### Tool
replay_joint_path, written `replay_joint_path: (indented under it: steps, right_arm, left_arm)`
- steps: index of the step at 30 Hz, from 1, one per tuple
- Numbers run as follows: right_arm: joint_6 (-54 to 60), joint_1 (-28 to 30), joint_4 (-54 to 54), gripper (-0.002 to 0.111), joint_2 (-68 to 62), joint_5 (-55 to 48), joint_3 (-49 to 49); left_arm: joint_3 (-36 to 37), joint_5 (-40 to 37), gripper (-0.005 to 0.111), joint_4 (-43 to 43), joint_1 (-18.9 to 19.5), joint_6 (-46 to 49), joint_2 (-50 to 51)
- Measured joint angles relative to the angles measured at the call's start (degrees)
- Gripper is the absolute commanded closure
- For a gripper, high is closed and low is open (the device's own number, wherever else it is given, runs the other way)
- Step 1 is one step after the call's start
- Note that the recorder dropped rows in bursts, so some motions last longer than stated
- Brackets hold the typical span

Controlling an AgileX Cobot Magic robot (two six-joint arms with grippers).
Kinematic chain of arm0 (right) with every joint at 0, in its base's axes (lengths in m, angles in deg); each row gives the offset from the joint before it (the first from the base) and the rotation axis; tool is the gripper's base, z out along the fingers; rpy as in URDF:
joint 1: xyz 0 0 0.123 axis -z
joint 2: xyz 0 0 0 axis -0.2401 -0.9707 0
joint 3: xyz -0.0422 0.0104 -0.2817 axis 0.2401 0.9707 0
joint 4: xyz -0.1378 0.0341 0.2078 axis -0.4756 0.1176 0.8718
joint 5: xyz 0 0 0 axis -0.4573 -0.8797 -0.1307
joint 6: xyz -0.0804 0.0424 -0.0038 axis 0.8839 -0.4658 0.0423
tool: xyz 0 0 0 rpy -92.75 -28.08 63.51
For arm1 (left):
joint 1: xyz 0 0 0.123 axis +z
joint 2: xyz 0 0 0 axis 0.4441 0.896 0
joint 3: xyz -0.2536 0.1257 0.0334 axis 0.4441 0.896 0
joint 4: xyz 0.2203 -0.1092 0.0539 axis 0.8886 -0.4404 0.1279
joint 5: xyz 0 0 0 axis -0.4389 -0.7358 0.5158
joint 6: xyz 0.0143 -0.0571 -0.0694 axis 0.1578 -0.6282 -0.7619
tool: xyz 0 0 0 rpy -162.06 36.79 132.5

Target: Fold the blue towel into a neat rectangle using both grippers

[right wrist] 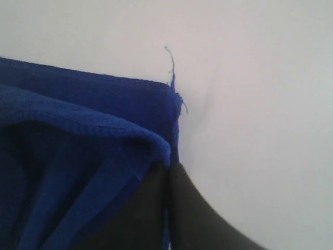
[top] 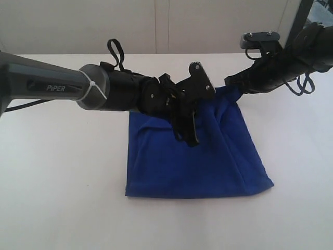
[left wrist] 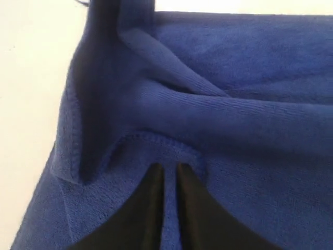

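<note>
The room is bright and the light is soft. The white table [top: 52, 182] looks washed out. There is only a thin, faint shadow under the edge of the blue towel [top: 208, 161] farthest from the fingers. That picture is a bit fuzzy. Up close, the left fingers [left wrist: 143, 219] look flat black and blurry. A dark shadow lies on the cloth past their tips, off to one side. The right fingers [right wrist: 203, 224] are blurry too. The fold beside them is in deep shade, and the table there looks grey.

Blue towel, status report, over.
Left gripper slightly parted over a hem. Right gripper shut on blue towel, near a corner. Towel folded over, rumpled, on table. No obstructions.
</note>
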Motion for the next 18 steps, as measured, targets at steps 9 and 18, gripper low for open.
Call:
replay_joint_path:
  steps: [9,18]
  right_arm:
    - [-0.1,0.0,0.0,0.108,0.0,0.0,0.0]
    - [-0.2,0.0,0.0,0.108,0.0,0.0,0.0]
  left_arm:
    - [0.0,2.9,0.056,0.0,0.0,-2.0,2.4]
    - [-0.2,7.9,0.056,0.0,0.0,-3.7,5.0]
